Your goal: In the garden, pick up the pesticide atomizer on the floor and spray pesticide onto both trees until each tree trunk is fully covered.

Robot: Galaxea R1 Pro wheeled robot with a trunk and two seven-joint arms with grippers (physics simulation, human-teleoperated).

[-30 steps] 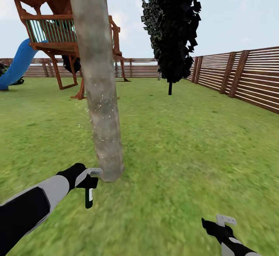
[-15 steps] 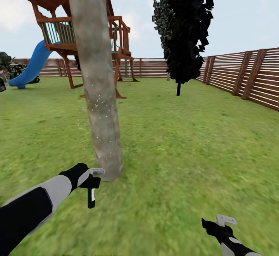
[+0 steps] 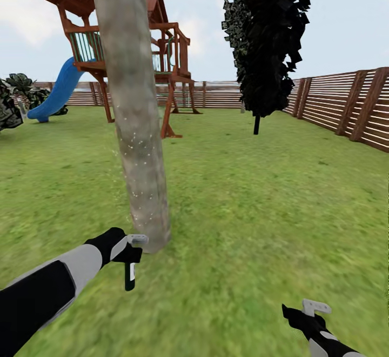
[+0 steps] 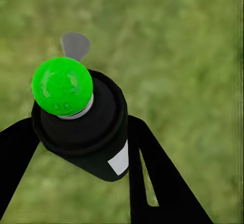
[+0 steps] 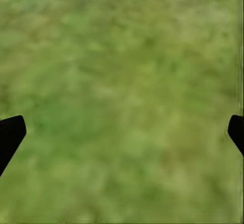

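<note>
The pesticide atomizer (image 3: 129, 275), a dark can with a white label, hangs in my left gripper (image 3: 132, 250), which is shut on it just beside the foot of a tree trunk (image 3: 135, 113). In the left wrist view the atomizer (image 4: 84, 127) shows a bright green round top and a grey trigger, with a black finger (image 4: 157, 183) on each side. White specks dot the lower trunk. My right gripper (image 3: 312, 313) is low at the right over the grass floor (image 3: 259, 211); its fingertips (image 5: 10, 135) stand wide apart with nothing between them.
A wooden play tower (image 3: 124, 48) with a blue slide (image 3: 56, 92) stands behind the trunk. A dark narrow tree (image 3: 270, 38) rises at the back right. A brown slat fence (image 3: 346, 108) runs along the right and back. A leafy bush (image 3: 11, 105) is at the far left.
The whole view has shifted: play tower, dark tree and fence slid rightward behind the trunk, so the camera moved. Both arms keep their places and the atomizer stays held.
</note>
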